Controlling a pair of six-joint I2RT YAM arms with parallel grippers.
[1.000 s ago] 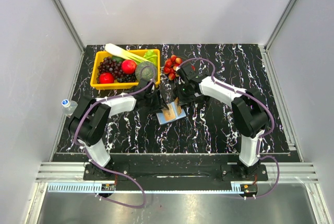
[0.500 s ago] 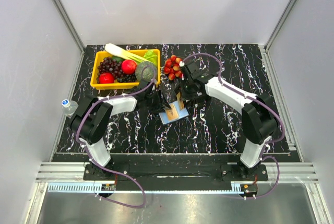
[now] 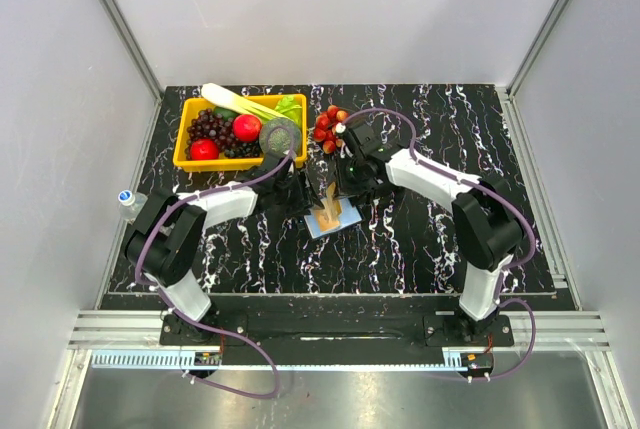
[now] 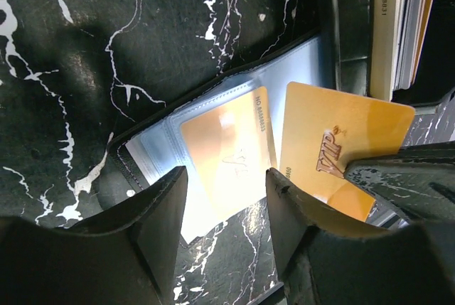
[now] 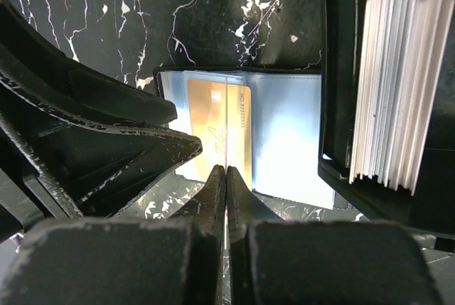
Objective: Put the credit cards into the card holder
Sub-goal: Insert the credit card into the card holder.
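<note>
The card holder [image 3: 322,226] lies open on the black marble table, light blue inside [image 5: 284,131]. One gold credit card [image 4: 226,154] lies flat in its left pocket. My right gripper [image 5: 226,171] is shut on a second gold card marked VIP [image 4: 334,141], held upright on edge just above the holder; it also shows in the top view [image 3: 333,201]. My left gripper [image 4: 226,202] is open and empty, with its fingertips [image 4: 160,212] at the holder's back-left edge. It is just left of the right gripper [image 3: 342,187].
A deeper black tray [image 5: 334,70] with a stack of several white cards [image 5: 394,84] stands right behind the holder. A yellow basket [image 3: 220,162] of fruit and vegetables is at the back left, a red fruit cluster [image 3: 328,124] beside it, and a small bottle [image 3: 130,201] at the table's left edge.
My right gripper has carried the upright gold card a little left and nearer, down over the open holder. The left gripper has stayed at the holder's edge.
</note>
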